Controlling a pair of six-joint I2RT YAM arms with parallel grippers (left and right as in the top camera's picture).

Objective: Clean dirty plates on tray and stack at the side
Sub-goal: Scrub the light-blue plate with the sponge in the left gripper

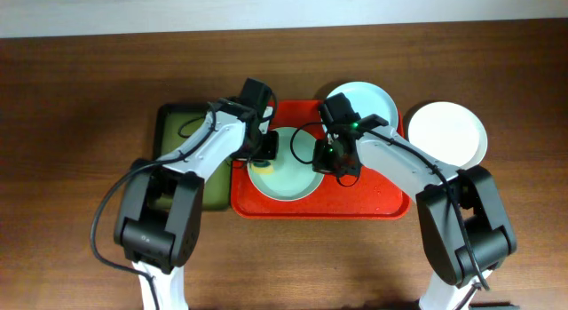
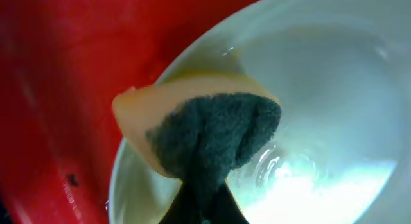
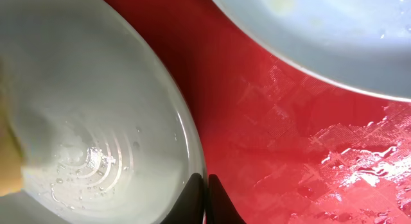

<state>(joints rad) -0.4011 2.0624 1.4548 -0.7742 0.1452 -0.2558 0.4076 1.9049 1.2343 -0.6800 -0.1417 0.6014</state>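
Note:
The pale mint-green plate [image 1: 288, 178] lies on the red tray [image 1: 373, 203], wet inside. My left gripper [image 1: 264, 148] is shut on a yellow sponge with a dark green scouring side [image 2: 212, 131] and presses it on the plate's left part [image 2: 321, 89]. My right gripper [image 1: 328, 159] is shut on the plate's right rim [image 3: 192, 153], jaws [image 3: 205, 185] pinching it. The pale blue plate [image 1: 364, 104] lies at the tray's back right and shows a faint yellow smear [image 3: 282, 2]. The white plate [image 1: 446, 132] lies on the table to the right of the tray.
A dark green basin [image 1: 173, 132] stands against the tray's left side, under my left arm. The tray floor [image 3: 302, 147] is wet with water film. Brown table surface lies around the tray.

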